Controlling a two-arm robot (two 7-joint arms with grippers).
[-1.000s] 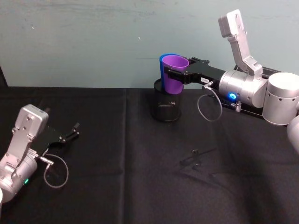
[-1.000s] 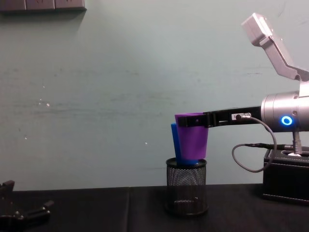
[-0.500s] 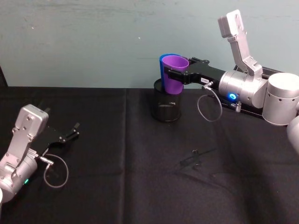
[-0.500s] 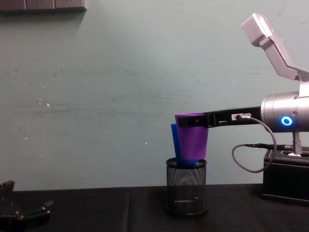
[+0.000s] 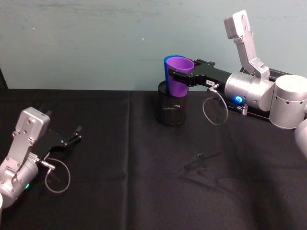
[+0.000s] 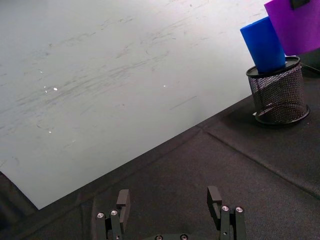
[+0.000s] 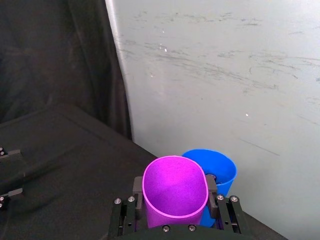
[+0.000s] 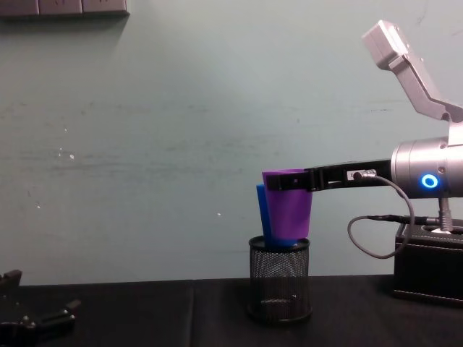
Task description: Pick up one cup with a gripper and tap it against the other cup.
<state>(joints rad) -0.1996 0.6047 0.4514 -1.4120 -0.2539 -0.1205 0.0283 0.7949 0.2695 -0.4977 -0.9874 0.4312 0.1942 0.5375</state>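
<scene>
upper centre, the right pincer [image 5: 176,76] grasps the purple cup [image 8: 289,210], mouth up, axis vertical, against the blue cup [image 8: 262,213] in the mesh holder [image 8: 279,289]; left pincer [image 6: 170,200] released, lower left.

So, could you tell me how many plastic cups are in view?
2: the purple cup, held by the right gripper over the mesh holder, and the blue cup, standing in it.

No legible text; tiny white label [image 5: 209,82] on the right gripper [image 5: 178,76], characters indistinct.

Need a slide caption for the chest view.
Right end effector holds purple cup beside blue cup in mesh pen holder.
</scene>
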